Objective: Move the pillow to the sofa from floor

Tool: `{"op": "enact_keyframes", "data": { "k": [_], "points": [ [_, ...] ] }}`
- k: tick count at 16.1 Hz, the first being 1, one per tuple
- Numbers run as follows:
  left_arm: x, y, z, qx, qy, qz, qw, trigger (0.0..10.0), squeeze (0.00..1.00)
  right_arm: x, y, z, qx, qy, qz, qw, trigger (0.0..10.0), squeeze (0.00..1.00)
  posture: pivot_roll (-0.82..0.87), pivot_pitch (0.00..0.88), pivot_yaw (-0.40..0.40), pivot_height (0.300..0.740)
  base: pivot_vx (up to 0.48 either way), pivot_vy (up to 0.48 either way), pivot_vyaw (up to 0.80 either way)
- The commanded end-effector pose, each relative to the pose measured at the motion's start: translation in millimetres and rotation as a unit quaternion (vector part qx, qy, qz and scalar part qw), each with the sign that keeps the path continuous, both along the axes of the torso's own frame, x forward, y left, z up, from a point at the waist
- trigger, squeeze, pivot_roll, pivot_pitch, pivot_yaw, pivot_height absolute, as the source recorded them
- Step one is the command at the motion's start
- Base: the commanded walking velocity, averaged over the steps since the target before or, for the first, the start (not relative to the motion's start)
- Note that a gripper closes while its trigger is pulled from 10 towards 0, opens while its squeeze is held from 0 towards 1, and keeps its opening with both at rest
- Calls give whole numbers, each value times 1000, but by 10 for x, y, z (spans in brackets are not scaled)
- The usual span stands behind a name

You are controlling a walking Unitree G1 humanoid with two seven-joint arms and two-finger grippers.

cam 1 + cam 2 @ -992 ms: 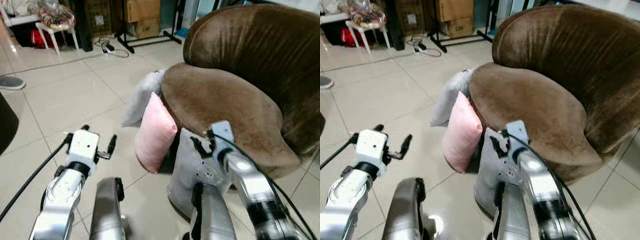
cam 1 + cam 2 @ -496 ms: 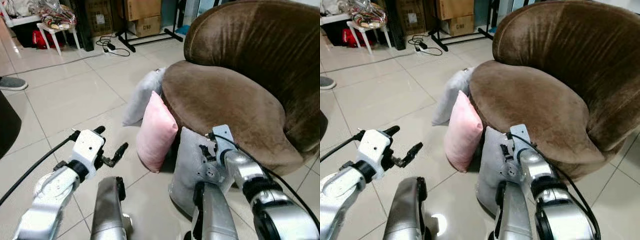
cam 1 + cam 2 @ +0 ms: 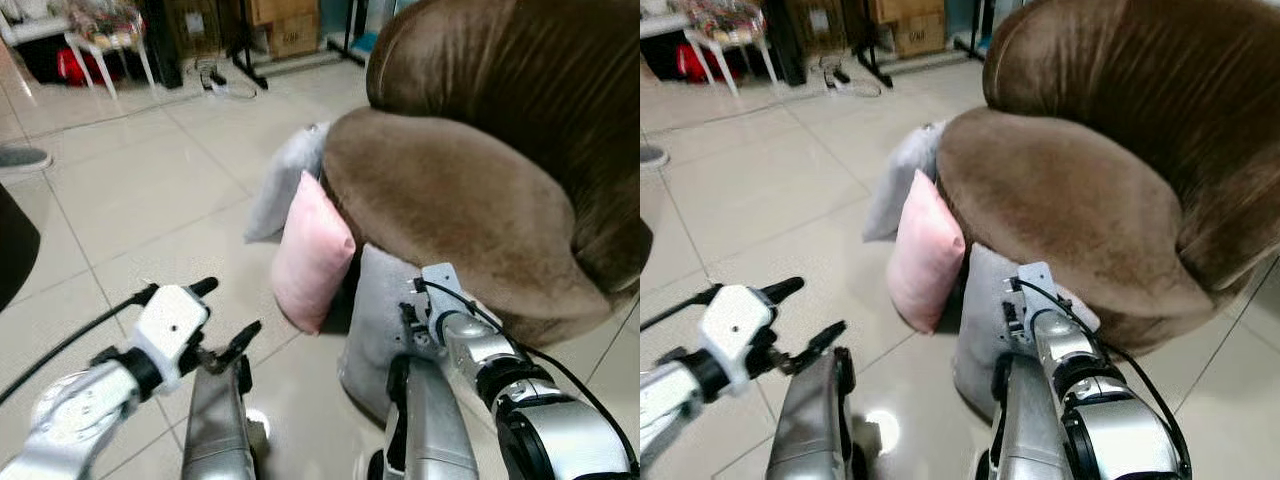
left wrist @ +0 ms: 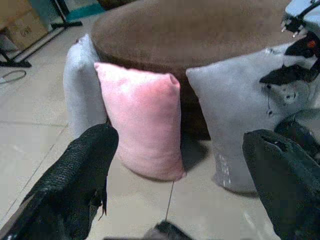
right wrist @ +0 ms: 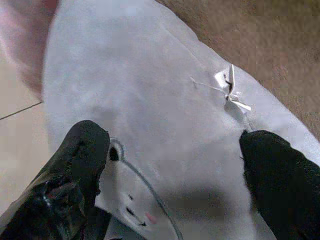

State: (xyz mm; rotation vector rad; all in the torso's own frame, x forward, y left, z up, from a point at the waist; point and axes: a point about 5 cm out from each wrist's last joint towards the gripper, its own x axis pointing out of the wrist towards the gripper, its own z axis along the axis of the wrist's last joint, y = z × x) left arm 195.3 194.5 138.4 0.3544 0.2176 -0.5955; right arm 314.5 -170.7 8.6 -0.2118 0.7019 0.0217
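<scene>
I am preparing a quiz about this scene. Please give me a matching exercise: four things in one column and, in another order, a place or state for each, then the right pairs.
Things:
1. pink pillow
2. near grey pillow
3. far grey pillow
4. left gripper

Places or states:
A. open, above the floor tiles, apart from the pillows
B. stands between the two grey ones, against the sofa
C. right gripper open just in front of it
D. leans on the sofa's left side, behind the pink pillow

Pairs: 1-B, 2-C, 3-D, 4-A
</scene>
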Motion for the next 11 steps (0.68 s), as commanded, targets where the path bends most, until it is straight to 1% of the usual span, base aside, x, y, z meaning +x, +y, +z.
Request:
{"op": "enact_keyframes", "data": {
  "k": [1,3,5,6,7,8,9,11],
  "points": [
    [-22,25,70,5,-1,0,1000,10000,0,30,-18,32,-4,-10,-18,1000,10000,0,229,145,-34,492,0,0,0],
    [-89,68,186,17,-3,3,1000,10000,0,64,-26,73,-36,-30,-32,998,10000,0,274,199,-29,492,0,0,0],
    [-153,88,242,26,1,4,1000,10000,0,53,-18,61,-60,-30,-29,997,10000,0,289,223,-23,492,0,0,0],
    [-190,96,248,29,7,3,1000,10000,0,48,6,53,-55,-30,-31,998,7961,0,288,228,-21,492,0,0,0],
    [-213,99,250,30,10,3,1000,10000,0,43,19,46,-53,-29,-32,998,5647,0,285,229,-20,492,0,0,0],
    [-243,92,256,30,15,2,999,10000,0,38,59,36,-43,-29,-29,998,0,0,285,225,-21,492,0,0,0],
    [-275,69,268,27,19,2,999,10000,0,30,101,25,-42,-31,-20,998,0,0,284,218,-20,492,0,0,0],
    [-307,34,280,19,26,-2,999,10000,0,18,131,11,-38,-32,-17,999,0,0,279,210,-18,492,0,0,0]
  ]
}}
